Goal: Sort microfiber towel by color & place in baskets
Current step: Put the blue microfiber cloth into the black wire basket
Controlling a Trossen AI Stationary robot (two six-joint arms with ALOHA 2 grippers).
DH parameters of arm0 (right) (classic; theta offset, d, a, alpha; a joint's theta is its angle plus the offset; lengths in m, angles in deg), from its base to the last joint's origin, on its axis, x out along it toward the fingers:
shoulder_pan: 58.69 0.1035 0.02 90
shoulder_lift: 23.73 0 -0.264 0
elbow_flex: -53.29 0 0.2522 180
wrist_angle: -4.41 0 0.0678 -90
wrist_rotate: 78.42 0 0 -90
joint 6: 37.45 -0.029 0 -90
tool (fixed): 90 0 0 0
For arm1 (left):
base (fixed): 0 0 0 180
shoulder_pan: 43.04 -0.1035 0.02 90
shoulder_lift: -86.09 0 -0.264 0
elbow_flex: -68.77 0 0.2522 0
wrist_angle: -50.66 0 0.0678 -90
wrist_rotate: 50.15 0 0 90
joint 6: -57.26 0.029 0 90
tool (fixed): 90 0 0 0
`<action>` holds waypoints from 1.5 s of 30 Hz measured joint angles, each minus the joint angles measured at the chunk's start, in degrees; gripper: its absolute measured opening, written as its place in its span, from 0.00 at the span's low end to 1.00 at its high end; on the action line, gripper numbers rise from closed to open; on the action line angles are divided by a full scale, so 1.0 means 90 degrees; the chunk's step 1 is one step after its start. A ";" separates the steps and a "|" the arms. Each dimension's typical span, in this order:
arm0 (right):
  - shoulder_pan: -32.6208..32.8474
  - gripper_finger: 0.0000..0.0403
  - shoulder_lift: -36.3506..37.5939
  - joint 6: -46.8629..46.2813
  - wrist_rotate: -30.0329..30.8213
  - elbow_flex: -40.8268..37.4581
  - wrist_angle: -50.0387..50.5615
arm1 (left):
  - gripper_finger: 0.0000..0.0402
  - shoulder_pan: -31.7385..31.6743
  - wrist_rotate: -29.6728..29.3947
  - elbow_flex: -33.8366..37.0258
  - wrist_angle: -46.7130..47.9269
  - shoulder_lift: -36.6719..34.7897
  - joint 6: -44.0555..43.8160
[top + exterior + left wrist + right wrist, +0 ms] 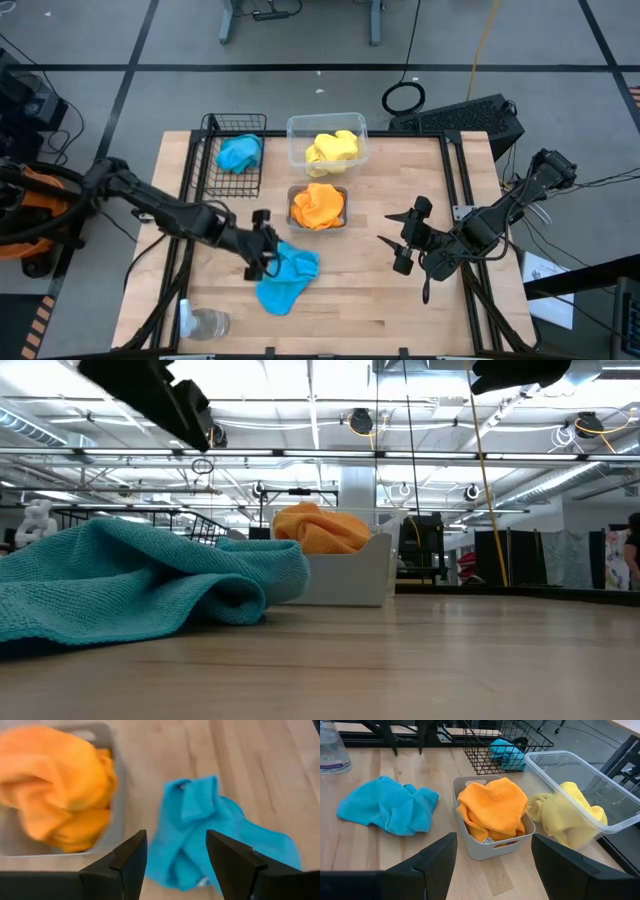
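Blue towel (pixel 285 280) lies loose on the wood table (pixel 360 310), near the front edge, just in front of the grey tray (pixel 345 222), so you have one piece left to sort. Your left gripper (pixel 268 253) hovers over its far-left edge with fingers spread apart and nothing between them, lined up for a grab by my read. Clear bottle (pixel 205 323) sits at the front left corner, not part of the sort. Your right gripper (pixel 408 240) waits mid-table to the right, fingers apart, empty, well clear of the towels. Farther back, the orange towel (pixel 318 205) fills the grey tray. Beyond it the yellow towel (pixel 332 148) sits in the clear tub (pixel 296 128), and another blue towel (pixel 240 152) is in the black wire basket (pixel 215 180), so that's likely where the loose one goes. Low view: the loose towel fills the near left; left wrist view is motion-blurred.
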 joint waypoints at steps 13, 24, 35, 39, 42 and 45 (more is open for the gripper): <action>-0.0001 0.62 0.0001 -0.0026 -0.0001 0.0000 -0.0001 | 0.76 0.0406 -0.0199 0.0000 -0.0404 0.1566 -0.0911; -0.0002 0.62 0.0000 -0.0027 -0.0001 0.0000 -0.0002 | 0.92 0.0388 0.0275 0.0000 -0.0734 0.2670 -0.0911; -0.0002 0.62 -0.0022 0.0483 -0.0026 0.0000 -0.0582 | 0.56 0.0386 0.0170 -0.0017 -0.0831 0.3020 -0.0810; -0.0002 0.62 -0.0218 0.1068 -0.0081 0.0000 -0.0964 | 0.26 0.0382 -0.0183 -0.0037 -0.0978 0.2874 -0.0434; -0.0035 0.62 -0.0467 0.1817 -0.0468 0.0000 -0.1500 | 0.07 0.0379 -0.0420 -0.0259 -0.1005 0.2717 -0.0017; -0.0073 0.62 -0.0799 0.2734 -0.0946 0.0000 -0.2257 | 0.06 0.0366 -0.0695 -0.0518 -0.1035 0.2573 0.0296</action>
